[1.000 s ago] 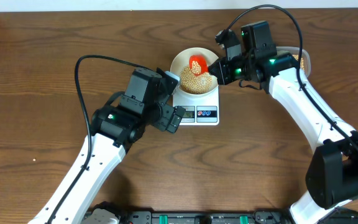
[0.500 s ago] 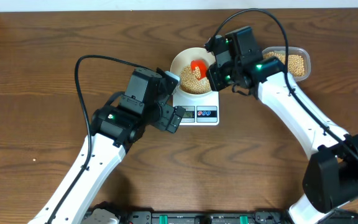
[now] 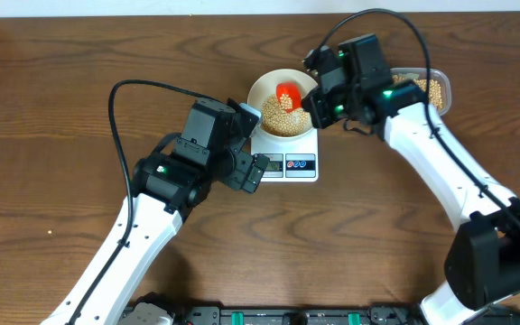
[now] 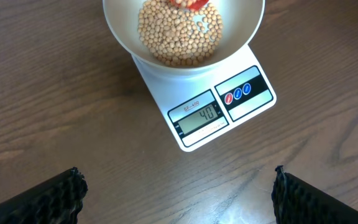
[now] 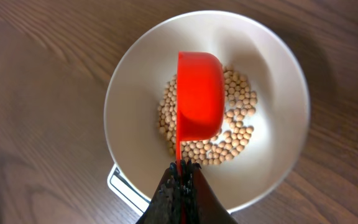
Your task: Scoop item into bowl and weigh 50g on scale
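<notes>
Red scoop (image 5: 199, 93), handle pinched tight by the right gripper (image 5: 180, 180), hangs over soybeans (image 5: 238, 124) in the white bowl (image 5: 278, 74) (on the scale (image 4: 253, 106)); left gripper (image 4: 176, 190) gapes wide, empty.

The surface (image 3: 61, 108) is dark brown wood with the grain running left to right, and its far edge meets a pale wall. A small white scale (image 3: 289, 164) lies flat on it, about midway across in the far half, its display and three round buttons turned toward the near edge. To the right of the scale and apart from it, close to the far edge, a clear plastic tub (image 3: 446, 88) rests on the wood, partly hidden. A tiny pale speck (image 3: 50, 232) lies far left.
</notes>
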